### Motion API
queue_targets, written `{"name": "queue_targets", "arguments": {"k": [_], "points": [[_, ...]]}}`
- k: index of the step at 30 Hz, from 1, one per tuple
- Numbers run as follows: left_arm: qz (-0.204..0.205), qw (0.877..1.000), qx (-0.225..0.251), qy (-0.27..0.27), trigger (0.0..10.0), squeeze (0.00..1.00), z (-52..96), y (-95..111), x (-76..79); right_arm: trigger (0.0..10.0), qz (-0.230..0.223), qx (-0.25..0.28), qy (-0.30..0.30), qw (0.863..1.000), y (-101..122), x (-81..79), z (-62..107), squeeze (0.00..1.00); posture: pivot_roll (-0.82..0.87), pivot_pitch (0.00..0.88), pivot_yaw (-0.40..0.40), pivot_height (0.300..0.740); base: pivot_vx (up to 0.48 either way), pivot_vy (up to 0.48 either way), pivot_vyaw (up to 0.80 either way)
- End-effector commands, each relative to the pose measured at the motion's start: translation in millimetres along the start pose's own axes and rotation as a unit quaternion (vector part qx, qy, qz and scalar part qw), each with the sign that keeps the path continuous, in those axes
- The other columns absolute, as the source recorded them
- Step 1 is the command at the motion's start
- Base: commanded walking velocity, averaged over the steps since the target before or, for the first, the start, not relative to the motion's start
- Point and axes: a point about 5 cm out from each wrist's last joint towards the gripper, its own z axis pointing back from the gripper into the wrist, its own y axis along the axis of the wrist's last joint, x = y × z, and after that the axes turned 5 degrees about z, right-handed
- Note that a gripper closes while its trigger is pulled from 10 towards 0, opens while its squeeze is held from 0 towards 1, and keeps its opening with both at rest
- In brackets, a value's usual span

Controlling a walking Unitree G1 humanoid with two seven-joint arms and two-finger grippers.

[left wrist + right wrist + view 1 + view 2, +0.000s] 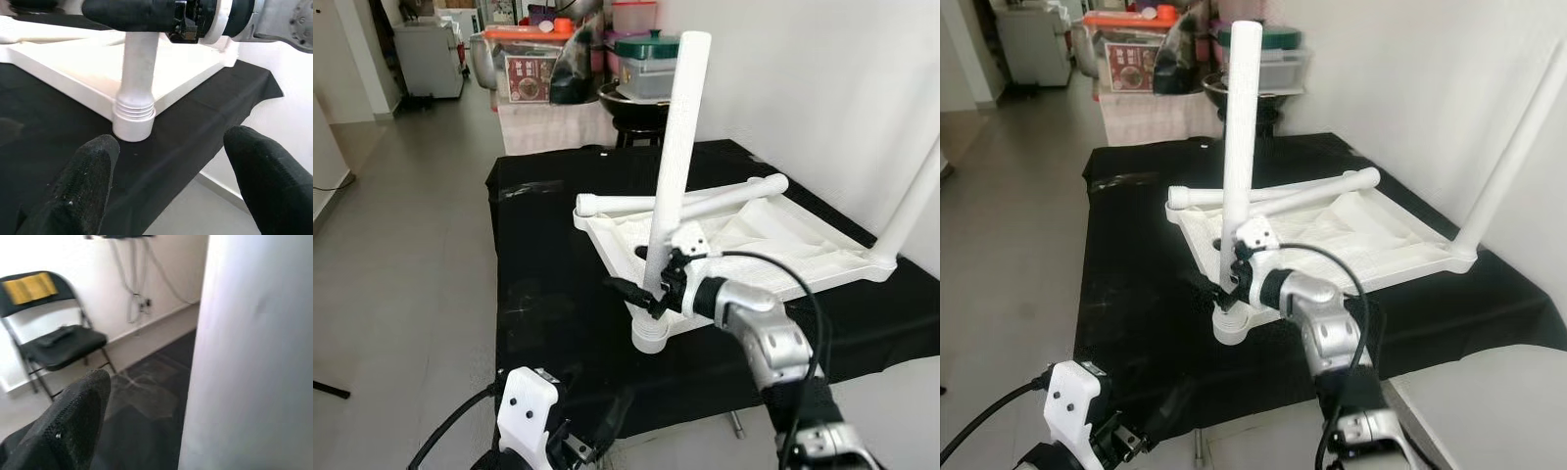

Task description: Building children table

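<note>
A white tabletop [773, 245] lies upside down on a black cloth [548, 294] covering a low surface, and a white leg [674, 157] stands upright in the socket [649, 336] at its near corner. The right gripper is low down at the leg, its fingers open around the tube just above the socket; in the right wrist view the tube fills one side with one black finger [73, 426] beside it. The step in hand is judged to be the seating or screwing of this leg into its socket. A second leg [913, 201] is already standing at the far right corner, and a loose leg [705, 201] lies across the tabletop. The next move is likely to call for the leg to be kept plumb while it is turned or pressed home, so that the ribbed collar [134, 107] is not cross-seated. The left gripper [171, 181] is held above the near edge of the cloth, fingers wide apart and empty. Beyond, a grey tiled floor [401, 225], a white wall [822, 88], stacked containers [641, 59] and a folding chair [54, 342] are seen.
</note>
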Motion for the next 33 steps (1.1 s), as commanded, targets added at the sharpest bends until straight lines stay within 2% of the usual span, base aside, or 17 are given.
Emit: {"name": "queue_targets", "arguments": {"k": [1,3,5,8,11,12,14,15,21,26,27,30,32,33], "points": [[0.013,1.000,-0.006,-0.010,10.0,0.00,0.9,-2.2,3.8,10.0,0.005,0.002,0.059,0.998,-2.8,-5.4,-6.9,0.00,0.04,0.078,-0.025,0.740,0.000,0.000,0.00],[0.018,1.000,-0.008,-0.019,10.0,0.00,2.4,-2.1,7.2,10.0,0.009,-0.007,0.095,0.995,-6.7,-3.6,-11.6,0.00,0.04,0.087,-0.030,0.740,0.000,0.000,0.00],[0.019,1.000,-0.009,-0.021,10.0,0.00,2.8,-2.0,8.0,10.0,0.008,-0.008,0.104,0.994,-7.5,-2.9,-12.8,0.00,0.04,0.087,-0.030,0.740,0.000,0.000,0.00],[0.021,0.999,-0.010,-0.026,10.0,0.00,2.9,-2.3,10.4,10.0,-0.008,-0.009,0.149,0.989,-11.7,-1.6,-11.6,0.00,0.05,0.100,-0.040,0.740,0.000,0.000,0.00],[0.022,0.999,-0.010,-0.026,10.0,0.00,2.8,-2.2,10.7,10.0,-0.013,-0.009,0.156,0.988,-11.9,0.2,-10.4,0.00,0.05,0.102,-0.041,0.740,0.000,0.000,0.00],[0.022,0.999,-0.009,-0.026,10.0,0.00,2.5,-2.1,10.9,9.4,-0.017,-0.010,0.159,0.987,-12.2,2.7,-8.7,0.00,0.05,0.104,-0.042,0.740,0.000,0.000,0.00],[0.023,0.999,-0.009,-0.026,10.0,0.00,2.3,-2.1,10.9,9.4,-0.020,-0.011,0.161,0.987,-12.4,4.2,-7.5,0.00,0.05,0.104,-0.042,0.740,0.000,0.000,0.00],[0.024,0.999,-0.009,-0.026,10.0,0.00,2.2,-2.4,10.9,0.0,-0.025,-0.014,0.166,0.986,-14.2,5.7,-6.0,0.00,0.05,0.106,-0.046,0.740,0.000,0.000,0.00],[0.026,0.999,-0.007,-0.026,10.0,0.00,-0.2,-2.8,9.1,0.0,-0.029,-0.004,0.198,0.980,-18.9,1.7,-1.5,0.00,0.04,0.099,-0.047,0.740,0.000,0.000,0.00],[0.026,0.999,-0.006,-0.024,10.0,0.00,-1.5,-3.2,8.1,0.0,-0.030,-0.001,0.194,0.981,-21.2,3.5,2.7,0.00,0.04,0.090,-0.043,0.740,0.000,0.000,0.00],[0.026,0.999,-0.005,-0.023,10.0,0.00,-2.9,-3.3,6.3,0.0,-0.022,0.007,0.166,0.986,-21.7,4.7,9.4,0.00,0.04,0.080,-0.048,0.740,0.000,0.000,0.00],[0.025,0.999,-0.004,-0.023,10.0,0.00,-3.5,-3.4,5.1,0.0,-0.012,0.012,0.145,0.989,-22.1,4.2,12.6,0.00,0.04,0.077,-0.050,0.740,0.000,0.000,0.00],[0.024,1.000,-0.003,-0.019,10.0,0.00,-2.8,-2.9,2.7,0.0,0.003,-0.011,0.048,0.999,-30.4,-4.0,8.5,0.00,0.04,0.076,-0.052,0.740,0.000,0.000,0.00],[0.024,1.000,-0.004,-0.016,10.0,0.00,-1.5,-2.6,0.1,0.0,0.007,-0.033,-0.052,0.998,-36.8,-12.0,1.9,0.00,0.03,0.075,-0.044,0.740,0.000,0.000,0.00]]}}
